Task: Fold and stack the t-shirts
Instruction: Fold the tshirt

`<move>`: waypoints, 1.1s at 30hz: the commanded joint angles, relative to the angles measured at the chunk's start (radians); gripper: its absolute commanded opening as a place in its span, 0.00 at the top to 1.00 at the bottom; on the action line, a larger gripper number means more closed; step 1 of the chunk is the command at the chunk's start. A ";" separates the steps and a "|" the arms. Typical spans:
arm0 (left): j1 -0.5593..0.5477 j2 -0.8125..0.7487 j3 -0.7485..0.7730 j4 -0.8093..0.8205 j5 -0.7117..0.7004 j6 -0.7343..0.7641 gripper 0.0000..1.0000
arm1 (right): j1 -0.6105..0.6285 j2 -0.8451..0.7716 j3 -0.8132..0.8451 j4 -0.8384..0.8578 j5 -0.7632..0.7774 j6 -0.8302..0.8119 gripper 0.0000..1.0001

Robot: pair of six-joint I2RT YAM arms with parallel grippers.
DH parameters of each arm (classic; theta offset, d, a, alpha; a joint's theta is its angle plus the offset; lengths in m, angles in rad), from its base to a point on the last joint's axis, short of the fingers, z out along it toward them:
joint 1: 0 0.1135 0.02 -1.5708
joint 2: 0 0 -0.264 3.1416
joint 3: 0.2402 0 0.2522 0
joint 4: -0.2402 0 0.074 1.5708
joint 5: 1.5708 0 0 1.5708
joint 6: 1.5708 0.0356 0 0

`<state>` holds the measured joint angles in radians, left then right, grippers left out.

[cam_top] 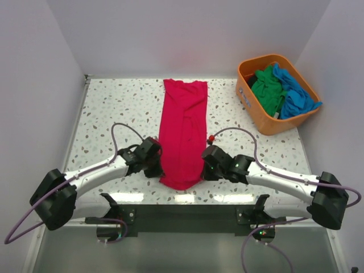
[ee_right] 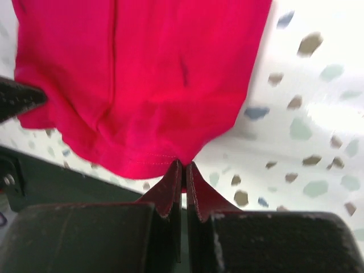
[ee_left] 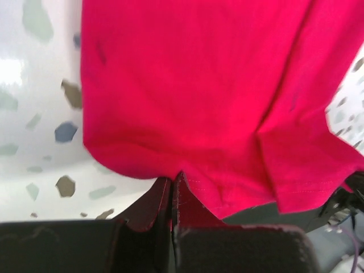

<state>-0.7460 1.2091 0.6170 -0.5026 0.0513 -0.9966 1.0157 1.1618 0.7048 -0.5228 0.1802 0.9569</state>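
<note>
The red t-shirt (cam_top: 182,131) lies folded into a long narrow strip down the middle of the table, near end by the arms. My left gripper (cam_top: 157,169) is shut on its near left hem corner, seen in the left wrist view (ee_left: 172,181) against the red cloth (ee_left: 205,91). My right gripper (cam_top: 202,169) is shut on the near right hem corner, seen in the right wrist view (ee_right: 183,170) against the cloth (ee_right: 142,74). The green t-shirt (cam_top: 267,90) and blue t-shirt (cam_top: 296,94) lie crumpled in the orange basket (cam_top: 252,105).
The orange basket stands at the back right of the speckled table (cam_top: 114,108). White walls close in the back and both sides. A black bar (cam_top: 187,213) runs along the near edge between the arm bases.
</note>
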 commanded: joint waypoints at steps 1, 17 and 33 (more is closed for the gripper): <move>0.033 0.061 0.121 0.007 -0.048 0.078 1.00 | -0.094 0.059 0.087 0.029 0.039 -0.119 1.00; 0.250 0.392 0.542 0.173 -0.065 0.220 1.00 | -0.336 0.415 0.473 0.196 0.119 -0.316 1.00; 0.402 0.708 0.763 0.349 0.142 0.305 1.00 | -0.474 0.656 0.705 0.211 0.128 -0.363 1.00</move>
<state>-0.3656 1.8919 1.3170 -0.2245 0.1432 -0.7261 0.5610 1.8030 1.3434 -0.3431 0.2756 0.6193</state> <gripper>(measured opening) 0.030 0.026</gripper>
